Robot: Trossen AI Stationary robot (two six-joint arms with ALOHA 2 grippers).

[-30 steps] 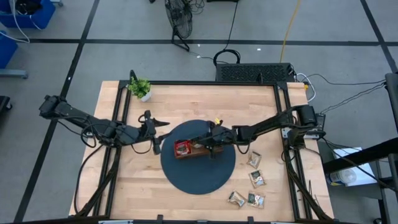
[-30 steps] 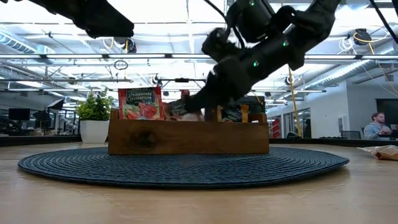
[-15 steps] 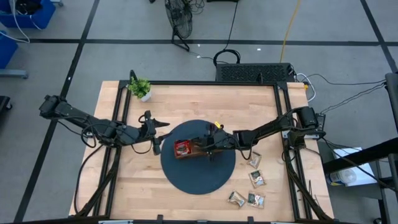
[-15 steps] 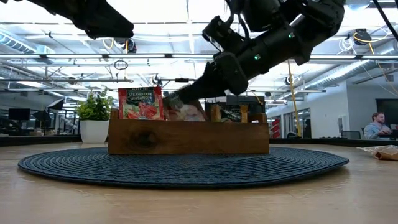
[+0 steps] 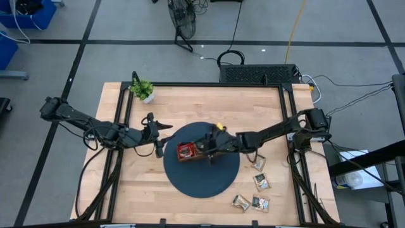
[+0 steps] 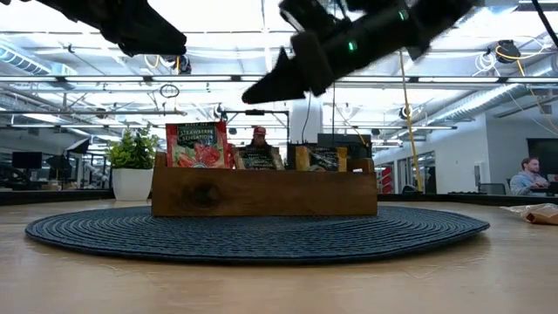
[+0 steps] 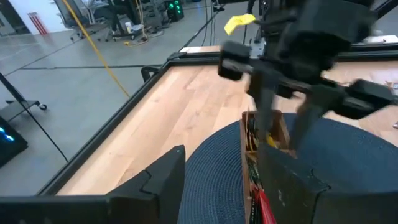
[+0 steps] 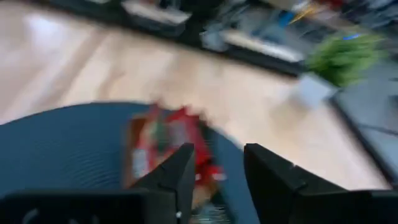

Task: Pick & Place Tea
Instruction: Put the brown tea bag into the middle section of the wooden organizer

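The brown wooden tray [image 5: 192, 152] stands on a round dark mat [image 5: 202, 180]. Tea sachets stand upright in it: a red one [image 6: 196, 145] in its left compartment, darker ones in the middle [image 6: 258, 157] and right [image 6: 323, 158]. Several more tea sachets [image 5: 260, 182] lie flat on the table near the right edge. My right gripper [image 6: 255, 92] hovers above the tray's middle, open and empty [image 8: 217, 154]. My left gripper [image 5: 162, 140] waits left of the mat, open with nothing between its fingers [image 7: 230, 180].
A small potted plant [image 5: 143, 90] stands at the table's far left corner. Black rails [image 5: 120, 126] run along the table's left and right sides. Bare wood lies near the front edge and behind the mat.
My right gripper has opened and let go of a sachet, which now stands in the tray's middle compartment. The gripper has then risen clear above the tray and rolled a little. The left arm has kept still.
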